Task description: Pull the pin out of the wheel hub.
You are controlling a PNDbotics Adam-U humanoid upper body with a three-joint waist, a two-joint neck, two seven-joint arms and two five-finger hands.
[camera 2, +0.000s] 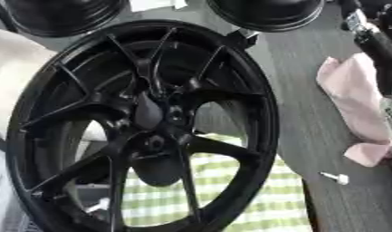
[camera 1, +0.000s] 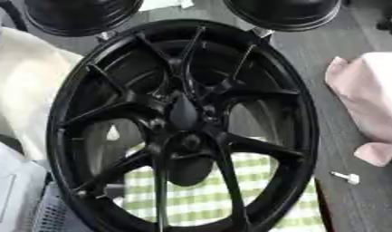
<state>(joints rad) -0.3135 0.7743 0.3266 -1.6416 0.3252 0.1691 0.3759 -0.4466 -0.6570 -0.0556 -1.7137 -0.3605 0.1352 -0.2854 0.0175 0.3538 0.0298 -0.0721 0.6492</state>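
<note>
A large black alloy wheel hub with thin forked spokes fills most of both views, tilted, its centre bore near the middle. A small white pin-like piece lies on the dark table to the right of the rim, apart from the wheel. In the right eye view a black and silver stretch of my right arm runs down the right edge over the pink cloth. Only my right hand shows in any view.
A crumpled pink cloth lies on the dark table at the right. A green and white checked cloth shows through the lower spokes. Two more black wheels stand at the far edge. Pale fabric lies at the left.
</note>
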